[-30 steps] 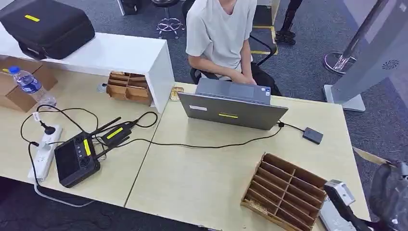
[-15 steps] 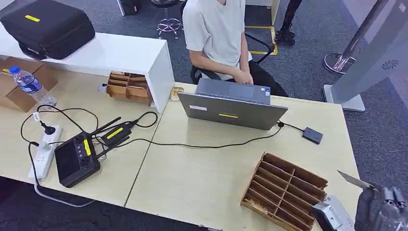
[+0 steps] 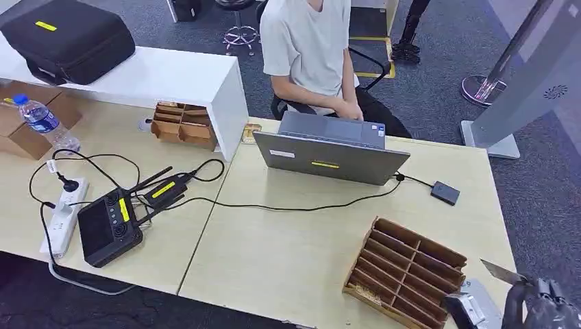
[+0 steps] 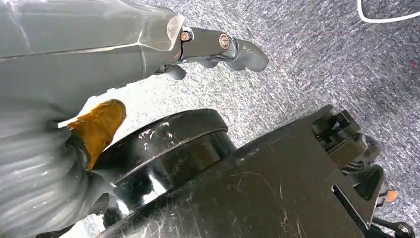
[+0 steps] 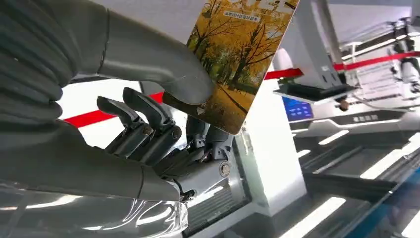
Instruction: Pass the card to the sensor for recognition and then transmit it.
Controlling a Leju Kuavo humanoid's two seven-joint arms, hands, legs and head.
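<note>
The card (image 5: 236, 64), printed with yellow autumn trees, is pinched between the thumb and fingers of my right hand (image 5: 148, 129). In the head view that hand (image 3: 545, 308) sits low at the table's near right corner, and the card (image 3: 502, 271) sticks up from it edge-on. The sensor (image 3: 445, 192), a small black box cabled to the laptop, lies on the table's right side, well beyond the hand. My left hand (image 4: 218, 47) hangs over grey carpet with nothing in it.
A wooden slotted tray (image 3: 405, 271) lies just left of my right hand. A person (image 3: 308, 48) sits behind the grey laptop (image 3: 329, 154). A black controller (image 3: 108, 226), a power strip (image 3: 63, 216) and cables cover the left table. A grey kiosk (image 3: 534, 75) stands far right.
My right hand has sunk lower and a little leftward at the table's corner, carrying the card with it. The person has shifted slightly at the laptop.
</note>
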